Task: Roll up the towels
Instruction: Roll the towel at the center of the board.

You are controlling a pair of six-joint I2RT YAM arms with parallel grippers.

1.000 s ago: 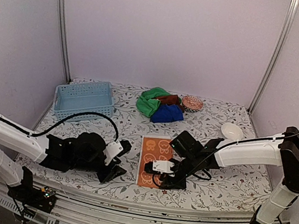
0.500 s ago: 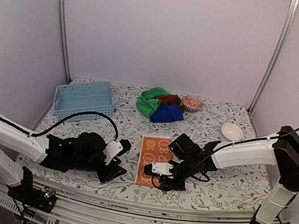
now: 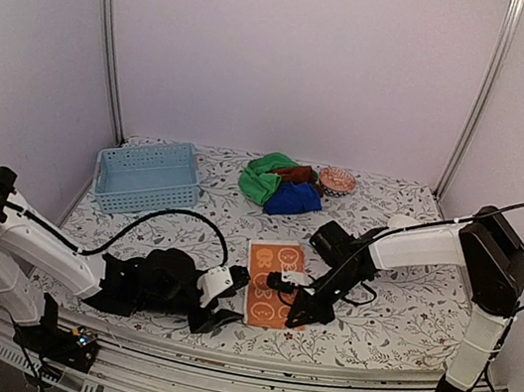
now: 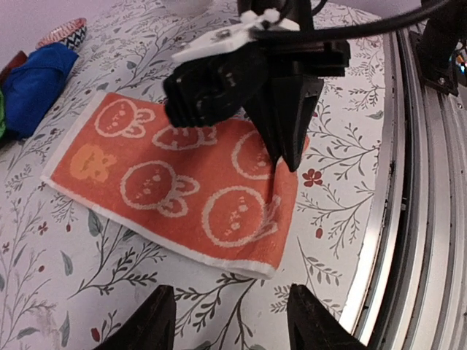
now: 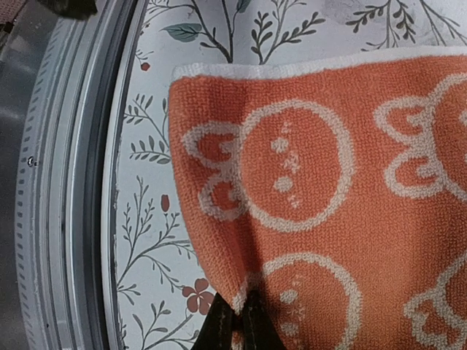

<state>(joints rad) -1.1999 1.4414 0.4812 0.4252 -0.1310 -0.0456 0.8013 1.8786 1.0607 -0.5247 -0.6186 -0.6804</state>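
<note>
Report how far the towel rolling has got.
Done: nothing is rolled; the orange towel lies flat near the front edge of the table. In hand: the right gripper pinches that towel's near edge, puckering it, while the left gripper sits open beside it. Left: rolling this one, then the green towel, blue towel and rust-brown towel heaped at the back.
</note>
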